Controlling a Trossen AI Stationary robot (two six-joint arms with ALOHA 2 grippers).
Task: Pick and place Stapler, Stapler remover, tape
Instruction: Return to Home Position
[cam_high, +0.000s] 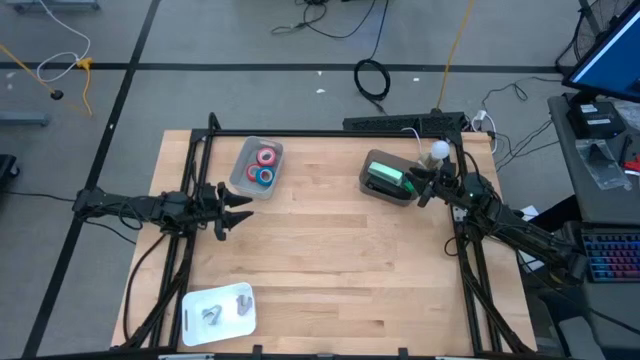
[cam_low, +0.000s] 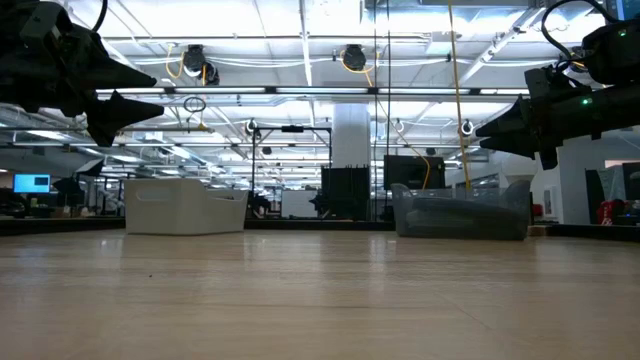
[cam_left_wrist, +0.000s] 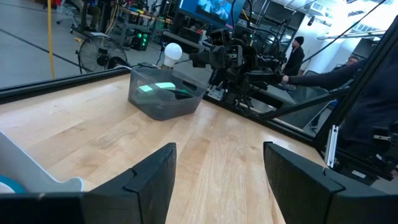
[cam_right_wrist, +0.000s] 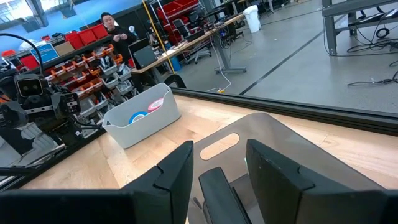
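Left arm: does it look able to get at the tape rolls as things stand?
Probably yes. The left gripper hangs open just beside the clear bin, nothing covers the tape rolls, and the right gripper sits far off by the black bin.

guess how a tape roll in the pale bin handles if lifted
The tape rolls look small and flat, so probably light and stiff. Being rings, one may roll if set on edge. Lying close together, neighbours may shift.

The tape (cam_high: 266, 157) is red and blue in a pale grey bin (cam_high: 240, 172); the stapler (cam_high: 388, 177) is green in a dark bin (cam_high: 366, 170).
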